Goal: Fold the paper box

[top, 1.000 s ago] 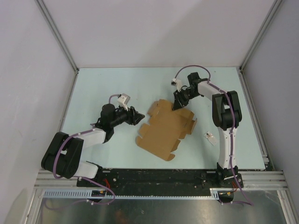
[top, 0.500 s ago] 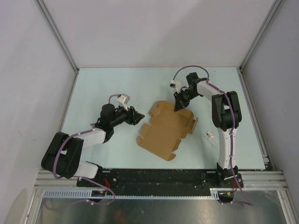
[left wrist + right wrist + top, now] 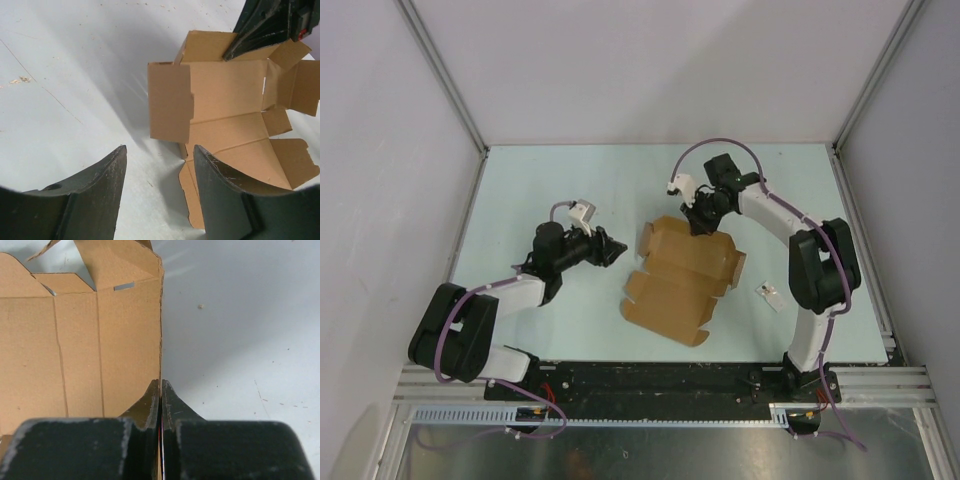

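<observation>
The paper box (image 3: 682, 275) is a brown die-cut cardboard sheet lying mid-table, its far edge and a left flap raised. My right gripper (image 3: 700, 222) is shut on the box's far edge; in the right wrist view the jaws (image 3: 160, 390) pinch the cardboard panel (image 3: 75, 350) edge-on. My left gripper (image 3: 617, 250) is open and empty, just left of the box. In the left wrist view its fingers (image 3: 102, 185) frame bare table, with the box (image 3: 225, 100) ahead and its left flap (image 3: 170, 102) standing up.
A tiny silvery-white packet (image 3: 769, 295) lies on the table right of the box. The pale table (image 3: 570, 180) is bounded by white walls at the back and sides, with a metal rail along the near edge.
My right arm has risen and tilted with the box's far edge in its grip, lifting it and shifting the sheet slightly. The left arm has barely moved.
</observation>
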`<state>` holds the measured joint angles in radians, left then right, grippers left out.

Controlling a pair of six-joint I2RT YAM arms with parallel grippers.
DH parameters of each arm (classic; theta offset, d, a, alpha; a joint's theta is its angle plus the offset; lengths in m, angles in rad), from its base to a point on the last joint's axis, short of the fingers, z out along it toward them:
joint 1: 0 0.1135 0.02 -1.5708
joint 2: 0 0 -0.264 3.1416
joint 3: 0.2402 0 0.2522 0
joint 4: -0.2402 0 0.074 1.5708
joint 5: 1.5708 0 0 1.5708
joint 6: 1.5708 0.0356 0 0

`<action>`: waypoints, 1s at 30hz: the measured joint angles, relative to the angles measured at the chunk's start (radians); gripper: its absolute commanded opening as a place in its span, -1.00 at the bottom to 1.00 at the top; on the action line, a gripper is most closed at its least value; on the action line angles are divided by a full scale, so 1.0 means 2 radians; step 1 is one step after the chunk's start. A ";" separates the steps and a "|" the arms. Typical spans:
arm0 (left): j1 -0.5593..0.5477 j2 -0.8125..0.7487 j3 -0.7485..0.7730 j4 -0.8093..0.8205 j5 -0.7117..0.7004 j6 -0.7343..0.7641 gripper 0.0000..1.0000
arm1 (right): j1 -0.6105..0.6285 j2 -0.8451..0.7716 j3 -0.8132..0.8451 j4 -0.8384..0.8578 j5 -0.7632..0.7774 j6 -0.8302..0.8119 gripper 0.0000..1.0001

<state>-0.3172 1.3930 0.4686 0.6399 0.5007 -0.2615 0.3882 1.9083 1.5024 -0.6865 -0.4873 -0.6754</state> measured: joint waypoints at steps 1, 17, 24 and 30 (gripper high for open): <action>0.001 0.000 0.000 0.000 0.000 0.000 0.21 | 0.007 -0.007 -0.007 0.004 0.013 -0.003 -1.00; 0.006 0.003 0.010 0.003 0.002 -0.004 0.19 | 0.081 -0.102 -0.091 0.063 0.177 -0.043 -1.00; 0.006 0.016 0.010 0.005 0.011 -0.005 0.19 | 0.122 -0.160 -0.148 0.112 0.245 -0.050 -1.00; 0.006 0.022 0.010 0.017 0.025 -0.010 0.18 | 0.165 -0.209 -0.214 0.169 0.292 -0.052 -1.00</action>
<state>-0.3050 1.4372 0.4889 0.6743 0.5514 -0.2806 0.7189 1.4906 1.0752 -0.3492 0.0963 -0.7792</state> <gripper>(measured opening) 0.593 0.017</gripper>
